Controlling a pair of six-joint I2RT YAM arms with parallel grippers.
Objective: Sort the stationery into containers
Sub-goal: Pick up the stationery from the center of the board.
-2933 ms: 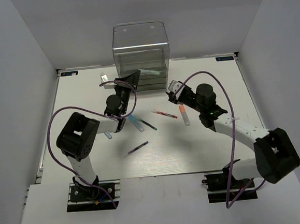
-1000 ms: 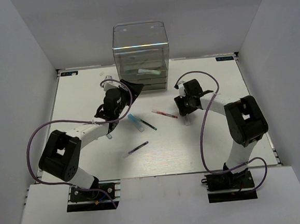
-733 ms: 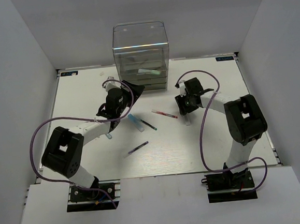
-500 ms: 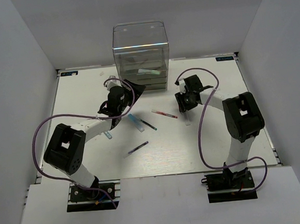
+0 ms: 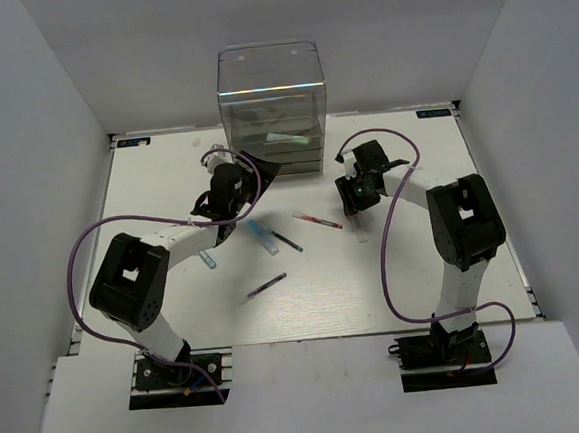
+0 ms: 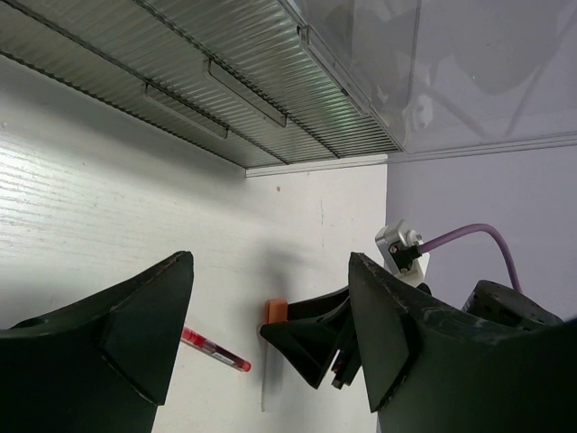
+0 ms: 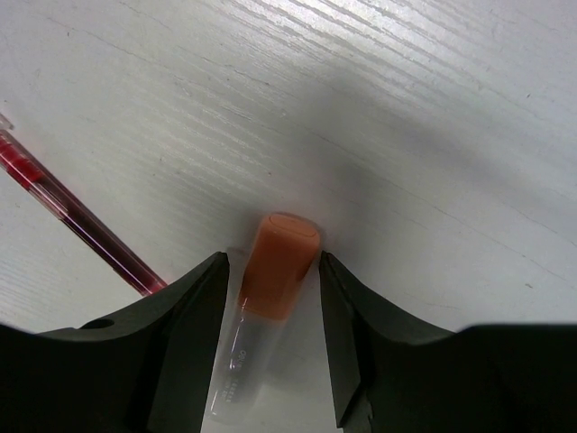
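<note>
An orange-capped marker [image 7: 278,271] lies on the white table, and my right gripper [image 7: 272,257] is part open around it, fingers on either side of the cap. From above, its pale body [image 5: 359,235] sticks out below the right gripper [image 5: 354,199]. My left gripper [image 5: 254,169] hangs open and empty in front of the clear stacked drawers [image 5: 273,112]. In the left wrist view the left gripper [image 6: 270,262] frames the orange cap [image 6: 276,311] and a red pen [image 6: 216,353], with the drawer fronts [image 6: 225,81] above.
A red pen [image 5: 317,220], a blue-capped marker [image 5: 262,237] and two dark pens [image 5: 286,241] [image 5: 266,286] lie mid-table. A small marker [image 5: 210,263] rests by the left arm. The red pen [image 7: 81,225] lies just left of the right fingers. Purple cables loop over both arms.
The right gripper has come down over the orange-capped marker and is part open around its cap. The left gripper has come down and opened.
</note>
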